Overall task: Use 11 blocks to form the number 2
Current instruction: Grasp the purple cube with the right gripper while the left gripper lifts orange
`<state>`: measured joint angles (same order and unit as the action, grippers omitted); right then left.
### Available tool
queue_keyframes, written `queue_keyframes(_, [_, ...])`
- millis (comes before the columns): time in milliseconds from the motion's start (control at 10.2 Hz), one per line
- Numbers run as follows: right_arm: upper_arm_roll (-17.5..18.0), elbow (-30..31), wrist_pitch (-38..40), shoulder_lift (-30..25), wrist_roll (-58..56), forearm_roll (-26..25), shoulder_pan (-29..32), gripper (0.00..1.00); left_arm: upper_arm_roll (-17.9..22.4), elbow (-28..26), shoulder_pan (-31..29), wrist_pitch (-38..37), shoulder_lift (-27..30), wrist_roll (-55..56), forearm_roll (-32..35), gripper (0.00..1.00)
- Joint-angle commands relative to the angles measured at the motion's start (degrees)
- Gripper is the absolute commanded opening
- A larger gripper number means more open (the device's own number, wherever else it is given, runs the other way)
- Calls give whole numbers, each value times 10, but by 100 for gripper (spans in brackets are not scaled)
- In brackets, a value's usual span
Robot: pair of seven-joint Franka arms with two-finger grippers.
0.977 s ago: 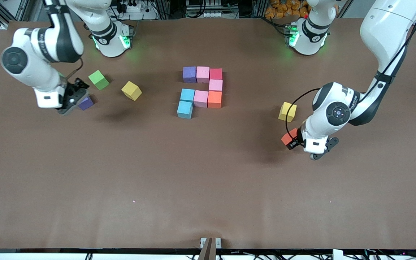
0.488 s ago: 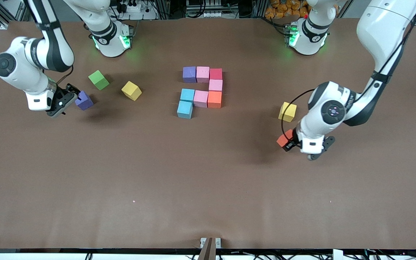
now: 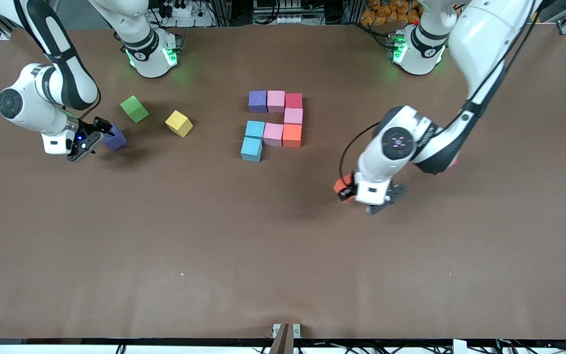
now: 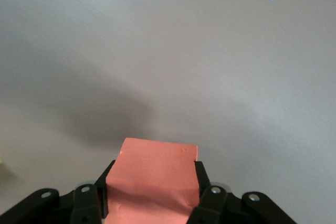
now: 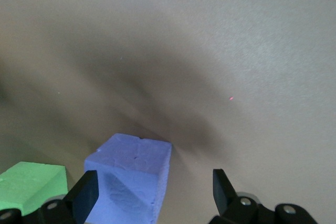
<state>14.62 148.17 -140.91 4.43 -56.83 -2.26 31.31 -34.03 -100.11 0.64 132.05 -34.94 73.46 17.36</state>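
Table: brown cloth-like top on which eight blocks are laid out near the middle, nearer the arms' edge, as an unfinished figure; purple block, pink and red form the upper row, a pink one sits below the red, and blue, pink and orange make the next row, with a blue block nearest the front camera. An orange-red block is clamped between the fingers of the left gripper, carried in the air over bare table between the figure and the left arm's end. A second purple block lies toward the right arm's end, beside the spread, empty fingers of the right gripper; it is touched or nearly touched by one finger, which cannot be settled. Green cube and yellow cube lie near it, not wanted. Blocks judged light, soft foam, matte and unlikely to slip; best taken on two opposite flat faces, gently, since a dent shows in the purple one. A second yellow block is not to be seen, possibly hidden by the left arm
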Motion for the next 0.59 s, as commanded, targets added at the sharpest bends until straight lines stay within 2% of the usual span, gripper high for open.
queue_keyframes(0, [8, 9, 36, -17, 11, 9, 8, 96, 18, 90, 58, -17, -55, 17, -11, 0])
queue_keyframes(195, [8, 11, 57, -39, 10, 9, 8, 96, 36, 103, 85, -16, -60, 38, -11, 0])
queue_keyframes(293, [8, 20, 49, -38, 10, 9, 8, 96, 39, 99, 70, -21, -57, 49, -12, 0])
queue_keyframes(488, [7, 62, -26, -36, 10, 9, 9, 95, 44, 100, 25, -66, -47, 67, -12, 0])
